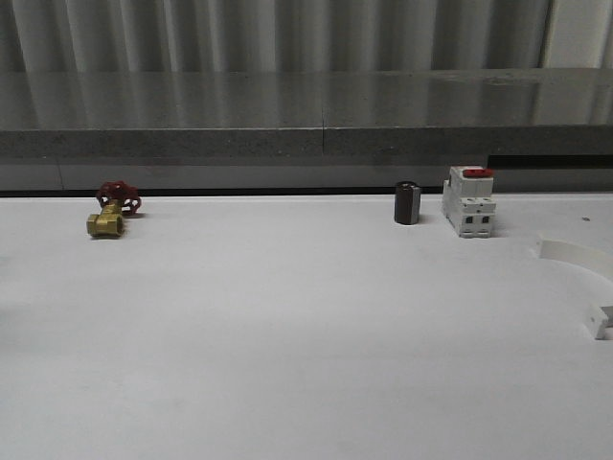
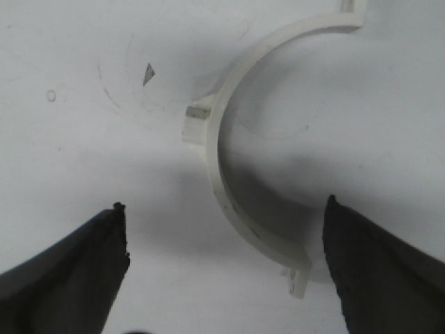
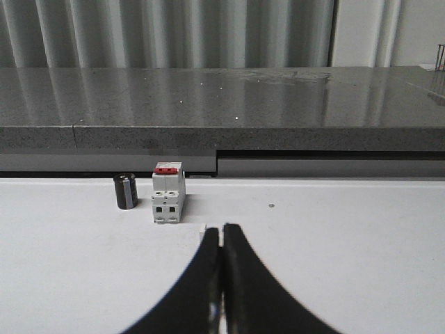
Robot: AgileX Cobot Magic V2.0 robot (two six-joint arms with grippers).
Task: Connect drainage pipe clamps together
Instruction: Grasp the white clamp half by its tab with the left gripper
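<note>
Clamp half flat on table, between spread left pincer fingers; right pincer pressed together

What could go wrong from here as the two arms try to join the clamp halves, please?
1. The left gripper hangs open over a clamp half lying flat; its thin wall may slip out when the fingers close.
2. The right gripper pinches the other clamp half by very little, so it might twist during mating.
3. The breaker and black cylinder stand ahead of the right gripper and could be knocked.
</note>
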